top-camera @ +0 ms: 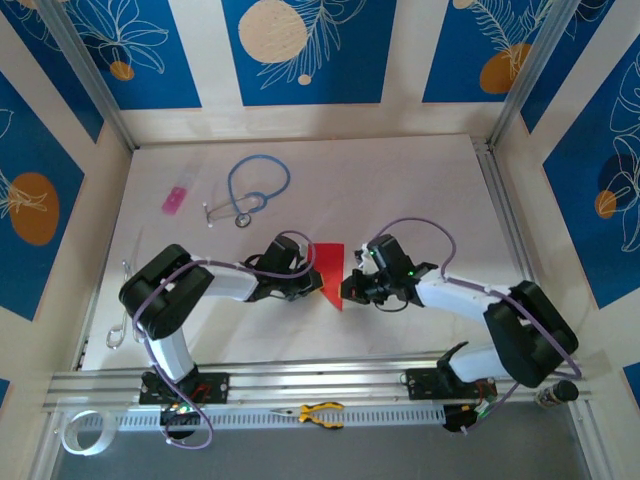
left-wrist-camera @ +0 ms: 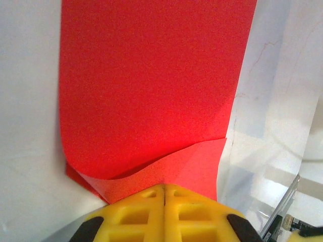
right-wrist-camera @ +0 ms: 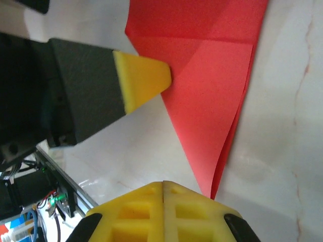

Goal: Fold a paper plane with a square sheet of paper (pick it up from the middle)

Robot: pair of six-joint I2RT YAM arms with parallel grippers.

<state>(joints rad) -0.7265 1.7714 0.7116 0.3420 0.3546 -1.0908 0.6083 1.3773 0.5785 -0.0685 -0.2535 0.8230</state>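
Observation:
The square sheet of paper [top-camera: 330, 265] is bright red and lies folded on the white table, tapering to a sharp tip that points toward the arms. My left gripper [top-camera: 318, 283] is shut, and its yellow fingertips [left-wrist-camera: 164, 187] rest on the paper's [left-wrist-camera: 151, 91] left side, where a folded flap curls up slightly. In the right wrist view that left fingertip [right-wrist-camera: 144, 80] touches the paper's [right-wrist-camera: 212, 101] slanted edge. Just beside the sharp tip, my right gripper [right-wrist-camera: 163, 184] is shut with nothing between its fingers; from above it [top-camera: 347, 288] sits at the paper's right edge.
A blue stethoscope [top-camera: 255, 190] and a small pink item [top-camera: 176, 199] lie at the back left. Yellow-handled pliers [top-camera: 322, 413] and a tape roll [top-camera: 80, 432] sit near the front rail [top-camera: 320, 375]. Aluminium posts frame the table sides.

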